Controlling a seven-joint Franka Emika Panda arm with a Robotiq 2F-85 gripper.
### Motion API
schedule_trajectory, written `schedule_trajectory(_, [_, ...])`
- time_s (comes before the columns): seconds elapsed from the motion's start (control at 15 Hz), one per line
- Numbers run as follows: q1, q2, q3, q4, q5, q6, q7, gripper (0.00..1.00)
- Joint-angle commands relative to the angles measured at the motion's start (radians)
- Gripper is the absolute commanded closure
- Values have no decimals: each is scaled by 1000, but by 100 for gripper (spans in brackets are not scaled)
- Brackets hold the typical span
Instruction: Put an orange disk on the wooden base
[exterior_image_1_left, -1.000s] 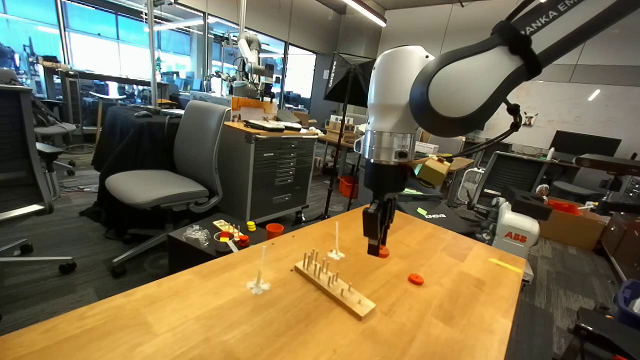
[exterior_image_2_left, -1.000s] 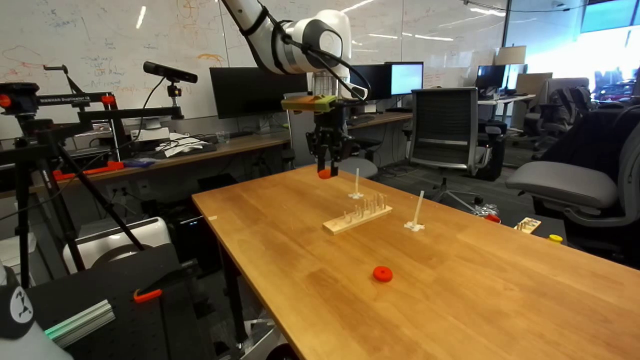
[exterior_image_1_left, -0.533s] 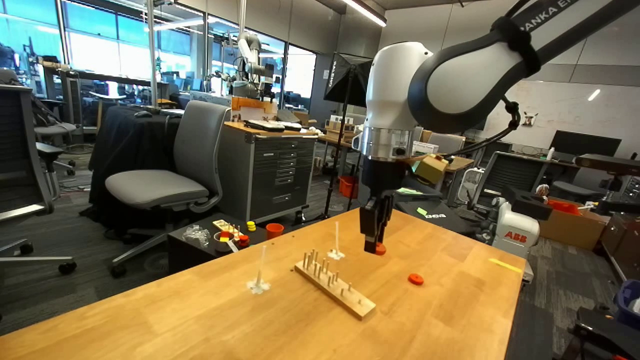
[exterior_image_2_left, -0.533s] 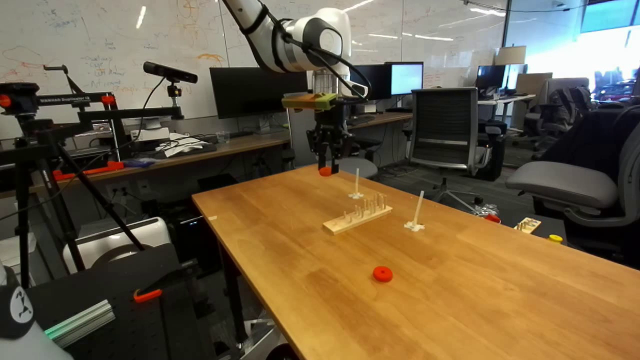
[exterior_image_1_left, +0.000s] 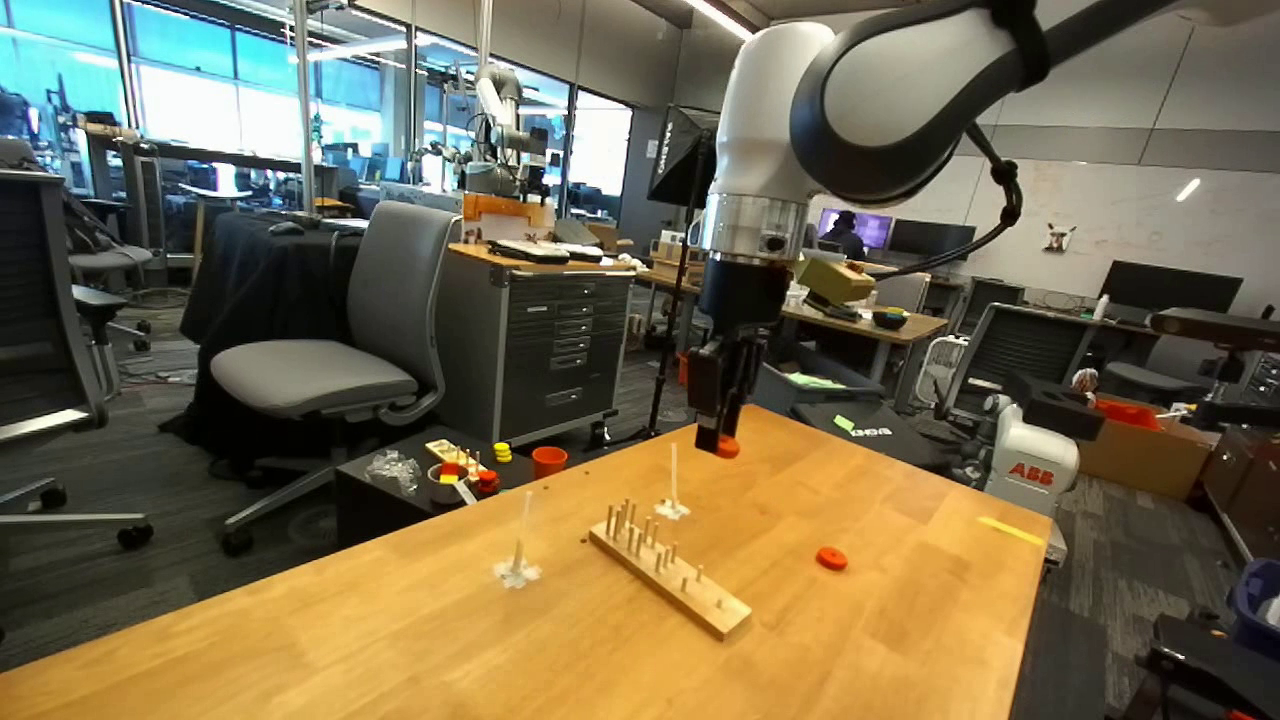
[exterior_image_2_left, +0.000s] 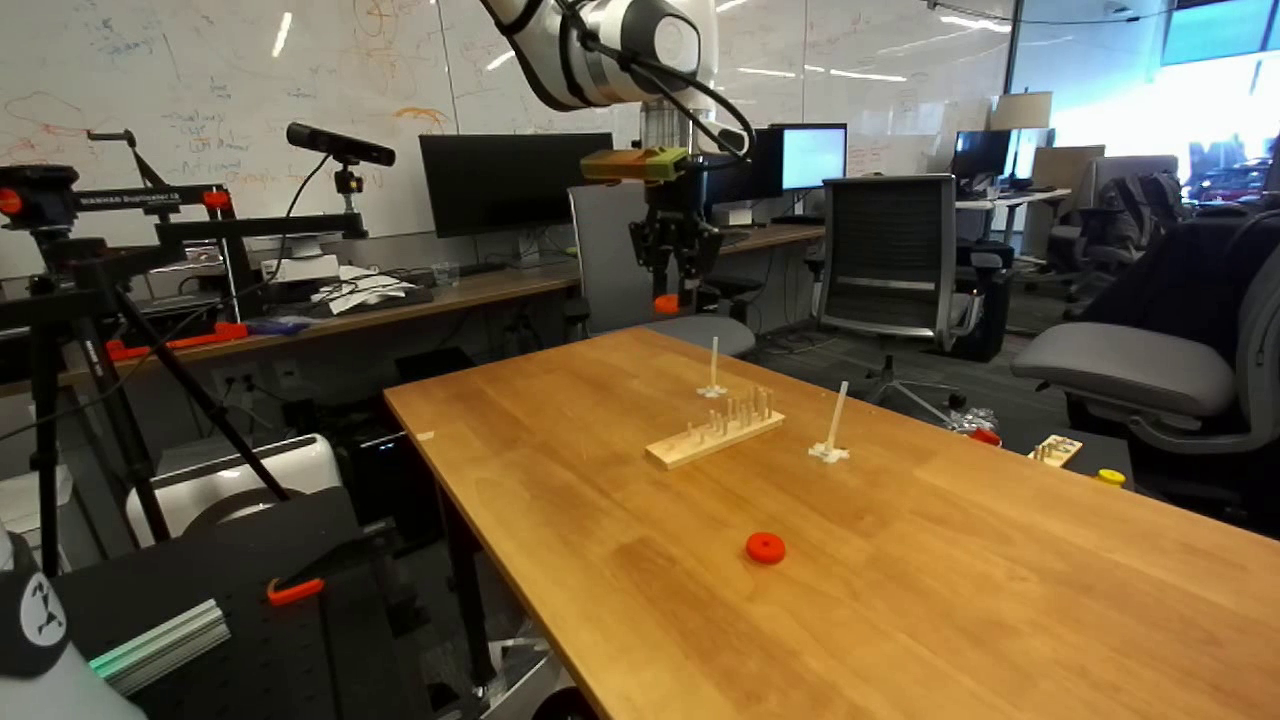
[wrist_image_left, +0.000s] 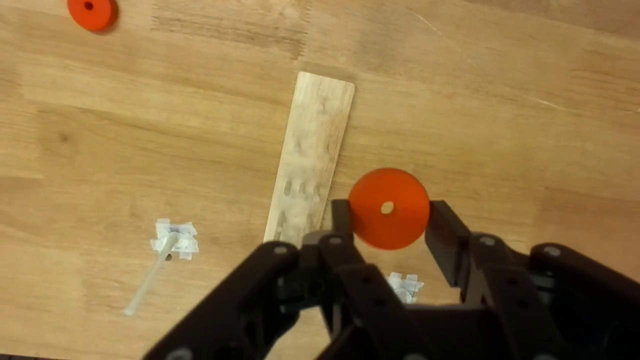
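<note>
An orange disk with a small hole through its middle is gripped by its edges. My gripper is shut on it, a finger pressing each side, and holds it flat in the air above the table. In both exterior views the wooden base lies lower down, with upright pegs along its strip, all of them bare. From the wrist view the wooden base is left of the held disk; its near end is hidden behind my fingers. A second orange disk rests flat on the table, apart from the base.
Two thin whitish posts stand taped to the table, a far post close to the base and a near post beside it. A low black side table with cups and small parts adjoins the table's edge.
My gripper has risen with the disk held in it, and has shifted left in an exterior view where it started above the table's far part. The base and the second disk have stayed put.
</note>
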Motion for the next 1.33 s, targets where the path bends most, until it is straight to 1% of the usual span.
schedule_trajectory(0.0, [9, 59, -12, 102, 12, -60, 25, 82])
schedule_trajectory(0.33, [15, 150, -29, 209, 9, -101, 63, 82])
schedule_trajectory(0.67, [21, 214, -32, 274, 12, -143, 79, 82])
schedule_trajectory(1.0, [19, 246, -34, 296, 19, -188, 95, 82])
schedule_trajectory(1.27, [14, 263, -44, 298, 16, -194, 97, 82])
